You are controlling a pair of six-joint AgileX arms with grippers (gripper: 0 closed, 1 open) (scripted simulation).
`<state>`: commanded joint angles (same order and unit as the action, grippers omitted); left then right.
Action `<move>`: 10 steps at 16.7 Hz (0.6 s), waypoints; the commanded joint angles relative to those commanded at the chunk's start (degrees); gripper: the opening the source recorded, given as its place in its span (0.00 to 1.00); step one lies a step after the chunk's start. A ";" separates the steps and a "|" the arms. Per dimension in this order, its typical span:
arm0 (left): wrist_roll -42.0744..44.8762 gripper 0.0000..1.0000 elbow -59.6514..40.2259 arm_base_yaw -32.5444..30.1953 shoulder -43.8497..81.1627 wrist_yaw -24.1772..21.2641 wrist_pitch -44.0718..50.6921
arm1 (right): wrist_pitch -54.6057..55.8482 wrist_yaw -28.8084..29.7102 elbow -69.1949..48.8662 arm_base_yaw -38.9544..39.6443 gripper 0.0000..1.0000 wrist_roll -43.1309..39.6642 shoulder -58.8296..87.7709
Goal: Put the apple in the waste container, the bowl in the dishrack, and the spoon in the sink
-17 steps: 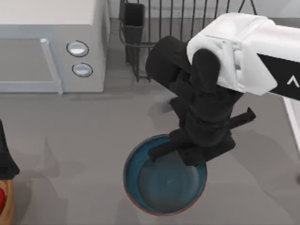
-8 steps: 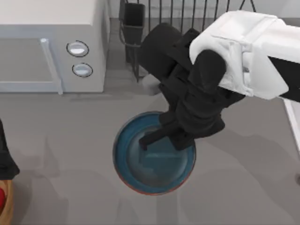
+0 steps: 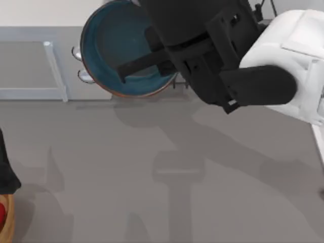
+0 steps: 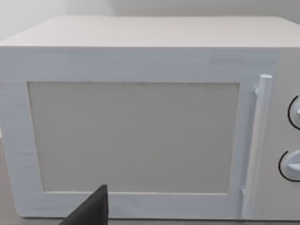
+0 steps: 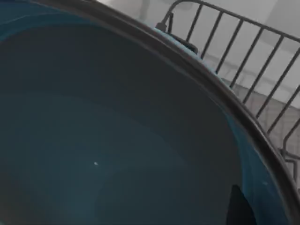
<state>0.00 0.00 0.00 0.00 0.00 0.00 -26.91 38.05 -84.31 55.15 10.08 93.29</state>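
Bowl (image 3: 114,45) sat lifted at top view's 11 o'clock, overlapping microwave (image 3: 30,66) corner and its knobs, teal inside facing camera, reddish-brown edge along lower rim. Right gripper (image 3: 152,55) pinched bowl's rim, one black finger lying across inside. Right wrist view: bowl (image 5: 117,140) interior close up, dishrack (image 5: 243,61) bars beyond rim. Left arm (image 3: 6,172) parked at 9 o'clock edge; cannot tell its fingers' state. Apple (image 3: 2,212) red at 8 o'clock, inside waste container (image 3: 9,223) tan edge. Grey table (image 3: 152,192) below.
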 joint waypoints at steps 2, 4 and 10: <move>0.00 1.00 0.00 0.00 0.00 0.00 0.00 | 9.16 7.63 0.81 1.46 0.00 -2.86 -3.07; 0.00 1.00 0.00 0.00 0.00 0.00 0.00 | 16.79 14.33 1.43 2.71 0.00 -5.30 -6.07; 0.00 1.00 0.00 0.00 0.00 0.00 0.00 | 25.56 22.76 1.94 4.31 0.00 -8.28 -10.71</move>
<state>0.00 0.00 0.00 0.00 0.00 0.00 -1.35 60.81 -82.37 59.46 1.81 82.58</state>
